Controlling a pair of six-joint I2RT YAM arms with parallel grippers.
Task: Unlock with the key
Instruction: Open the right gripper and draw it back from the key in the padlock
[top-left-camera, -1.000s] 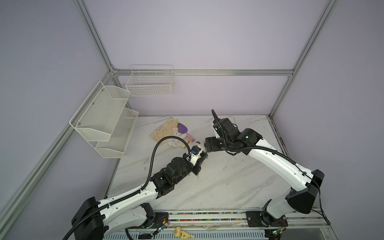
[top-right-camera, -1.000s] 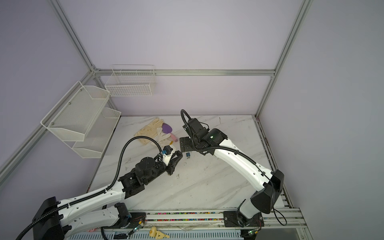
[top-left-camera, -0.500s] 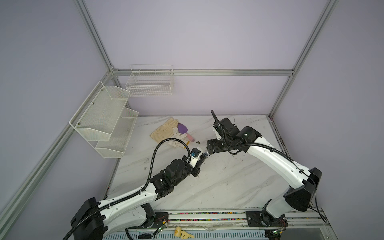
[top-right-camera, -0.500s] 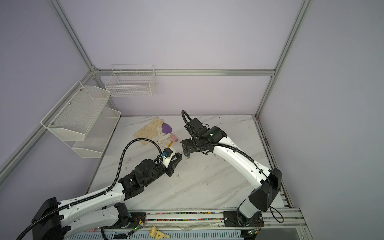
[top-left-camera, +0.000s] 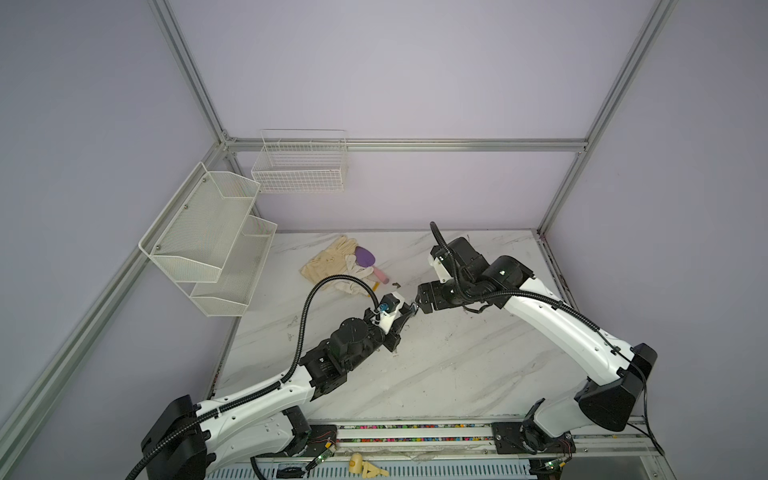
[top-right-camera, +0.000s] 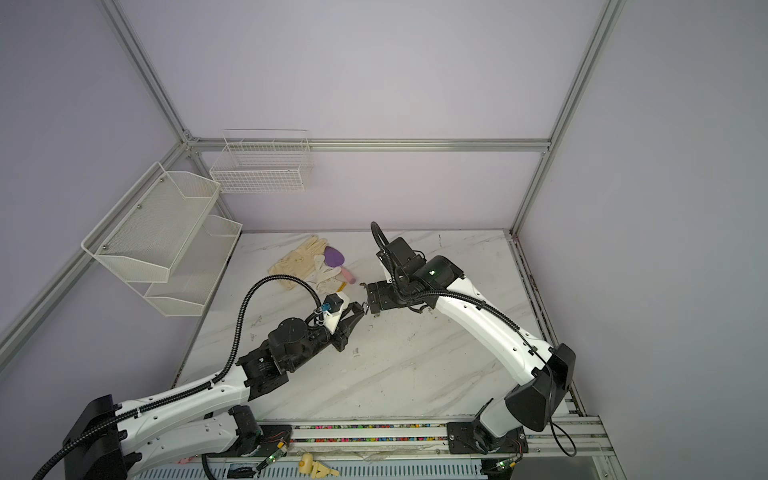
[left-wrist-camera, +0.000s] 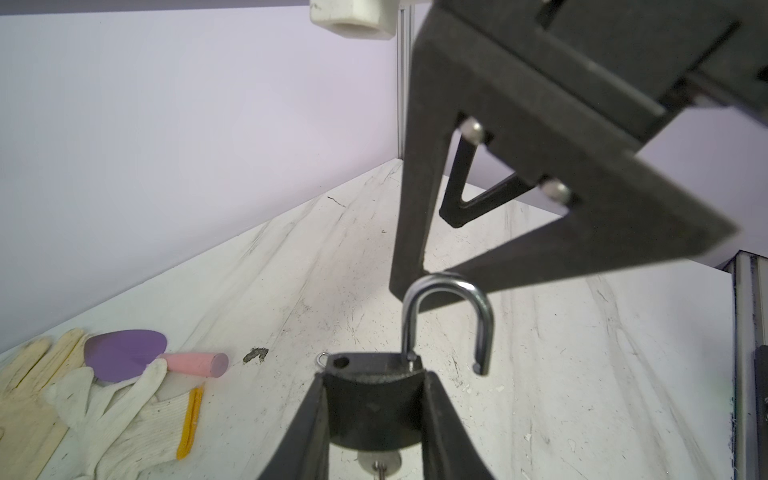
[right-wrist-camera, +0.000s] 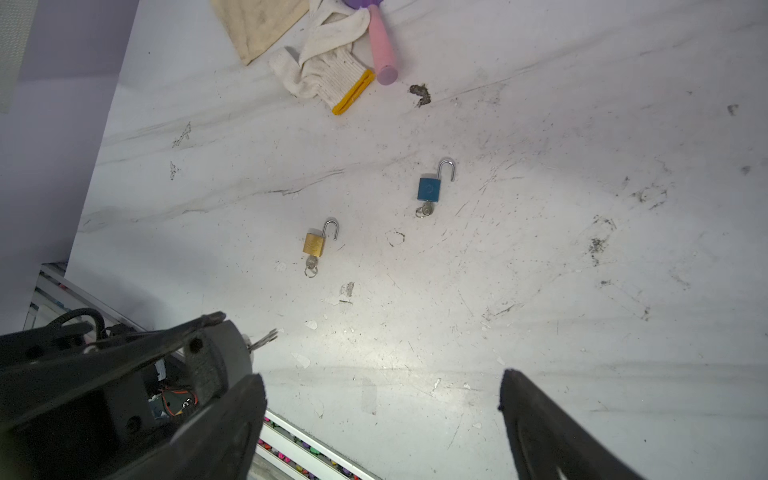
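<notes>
Black padlock (left-wrist-camera: 374, 399) is pinched by the left hand (left-wrist-camera: 374, 374) above the table (left-wrist-camera: 249, 270), shackle (left-wrist-camera: 446, 316) already sprung, key (left-wrist-camera: 380, 460) seated underneath. Right hand (top-left-camera: 417, 302) is spread, at 2 o'clock of it in a top view. Unlocking is judged done; only set-down left.

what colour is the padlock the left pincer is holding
Dark grey padlock body with a silver shackle; best seen in the left wrist view.

Left wrist view: padlock (left-wrist-camera: 374, 399) body half hidden between black fingers (left-wrist-camera: 299, 436); its key (left-wrist-camera: 380, 459) cut by frame edge; gloves (left-wrist-camera: 116, 415) cropped too. Both top views: padlock too small to resolve, at 8 o'clock of right gripper (top-left-camera: 417, 301).
</notes>
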